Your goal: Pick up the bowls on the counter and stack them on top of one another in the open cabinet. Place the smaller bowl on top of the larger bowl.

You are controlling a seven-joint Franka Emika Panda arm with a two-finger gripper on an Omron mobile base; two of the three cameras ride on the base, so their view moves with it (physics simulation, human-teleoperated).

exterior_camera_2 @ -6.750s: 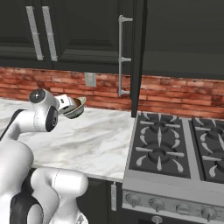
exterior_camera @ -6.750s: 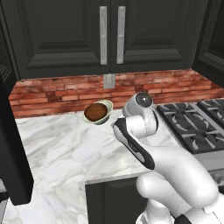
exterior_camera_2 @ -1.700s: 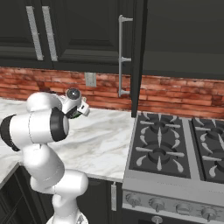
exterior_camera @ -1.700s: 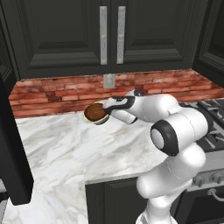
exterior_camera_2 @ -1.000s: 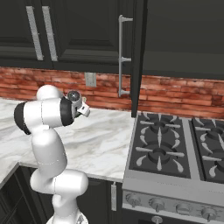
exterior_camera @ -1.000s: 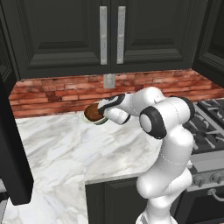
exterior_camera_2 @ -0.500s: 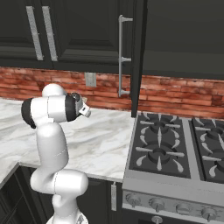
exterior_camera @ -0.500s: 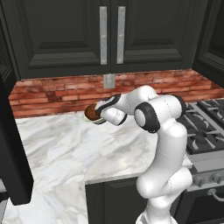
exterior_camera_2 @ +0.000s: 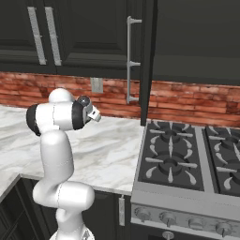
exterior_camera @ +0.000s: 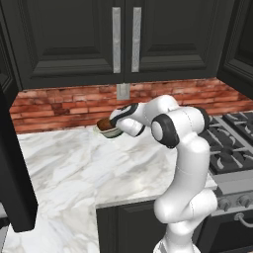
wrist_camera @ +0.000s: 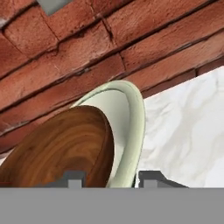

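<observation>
Fingertips (wrist_camera: 73,178) of the gripper (wrist_camera: 109,179) rise at the near edge of the hand view, one on each side of the pale bowl's (wrist_camera: 131,131) rim, with the jaws drawn in part way around that rim; whether they actually press on it cannot be told. That wide cream-green bowl holds the smaller brown wooden bowl (wrist_camera: 65,148) nested inside it, and both sit tipped in this rolled view. Just past the bowls lies white marble counter (wrist_camera: 188,127), and directly behind them runs the red brick wall (wrist_camera: 109,48). From the left base view, the white arm (exterior_camera: 178,148) bends over the counter (exterior_camera: 74,168) and reaches toward the brick wall (exterior_camera: 59,106), its gripper (exterior_camera: 114,127) meeting the stacked bowls (exterior_camera: 107,127), which stand on the marble right at the foot of the wall. A grey outlet plate (exterior_camera: 123,91) is set in the wall just above the bowls. Above the wall hangs a black double-door cabinet (exterior_camera: 123,39) with paired silver handles. From the right base view, the gas stove (exterior_camera_2: 187,159) sits beside the counter, away from the bowls, and a black cabinet door (exterior_camera_2: 149,56) with a long silver bar handle (exterior_camera_2: 130,61) stands open above the wall.
</observation>
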